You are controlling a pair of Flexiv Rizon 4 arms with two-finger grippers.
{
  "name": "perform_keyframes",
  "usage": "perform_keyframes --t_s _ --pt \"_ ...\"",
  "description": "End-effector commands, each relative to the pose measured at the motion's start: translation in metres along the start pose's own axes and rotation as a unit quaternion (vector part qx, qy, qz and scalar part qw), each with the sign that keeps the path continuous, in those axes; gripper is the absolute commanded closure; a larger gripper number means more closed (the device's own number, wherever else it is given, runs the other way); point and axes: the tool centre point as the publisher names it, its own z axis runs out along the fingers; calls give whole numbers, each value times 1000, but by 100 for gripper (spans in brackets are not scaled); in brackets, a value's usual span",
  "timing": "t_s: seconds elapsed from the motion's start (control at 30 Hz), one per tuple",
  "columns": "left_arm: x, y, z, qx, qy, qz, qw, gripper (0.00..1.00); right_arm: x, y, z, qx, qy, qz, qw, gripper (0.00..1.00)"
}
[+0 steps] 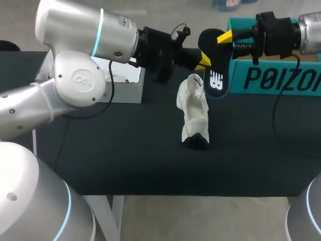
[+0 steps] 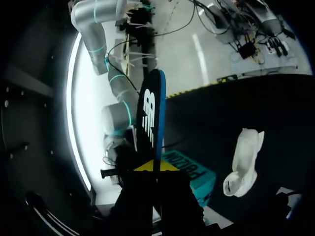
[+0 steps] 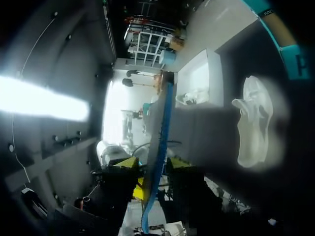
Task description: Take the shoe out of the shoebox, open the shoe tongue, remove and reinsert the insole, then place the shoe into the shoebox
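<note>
A dark insole (image 1: 215,75) with a white logo hangs in the air over the table's far side. My left gripper (image 1: 203,61) is shut on its lower part, and the left wrist view shows the insole (image 2: 150,115) rising from between the gripper's (image 2: 156,167) fingers. My right gripper (image 1: 224,37) straddles the insole's upper end. In the right wrist view the insole (image 3: 158,142) stands edge-on between that gripper's (image 3: 152,162) fingers, with gaps on both sides. The white shoe (image 1: 194,113) lies on the black table, below the insole. Behind it at the right is the teal shoebox (image 1: 271,75).
A white open box (image 1: 125,75) sits at the back left, under my left arm. The black table (image 1: 125,150) stretches bare in front of the shoe. In the left wrist view the shoe (image 2: 244,162) and the teal box (image 2: 189,172) lie past the insole.
</note>
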Motion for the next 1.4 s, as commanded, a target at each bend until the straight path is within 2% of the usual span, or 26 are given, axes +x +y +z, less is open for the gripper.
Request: perform_keyframes --t_s 0.03,0.1,0.13,0.17,0.2,0.23,0.4,0.47,0.53,0.63,0.77,0.93,1.17,1.3,1.4 --pt "0 2 0 -3 16 -1 1000 100 -3 3 1 3 -1 -1 1000 100" --pt "2 2 -4 -2 21 -1 1000 100 -5 4 1 5 2 1 1000 100" --pt "3 2 -5 -2 25 0 1000 95 -6 4 2 6 6 3 1000 100" --pt "3 3 -7 -5 31 0 1000 65 -7 5 2 7 9 5 1000 100" --pt "4 4 -9 -4 32 1 999 43 -8 5 2 8 11 6 1000 100" --pt "5 4 -11 -4 37 4 999 0 -9 6 3 8 11 7 1000 100" --pt "9 8 -20 15 81 -17 996 0 -13 8 3 11 13 11 1000 100" --pt "9 9 -26 39 123 -36 991 0 -15 8 3 12 12 14 1000 100" --pt "6 14 -33 43 164 -41 985 0 -19 9 3 14 9 17 1000 100" --pt "-1 25 -47 57 239 -41 969 0 -24 9 6 18 4 22 1000 100" --pt "-12 42 -61 71 293 23 953 0 -32 9 12 25 -14 28 999 100" --pt "-21 47 -74 88 376 71 920 0 -35 9 15 29 -12 31 999 100" --pt "-22 41 -79 70 459 60 884 0 -37 10 18 33 -12 30 999 100" --pt "-26 41 -81 30 503 25 863 0 -43 9 23 35 -14 33 999 100" --pt "-33 43 -81 13 526 23 850 0 -47 8 28 38 -15 37 998 100"
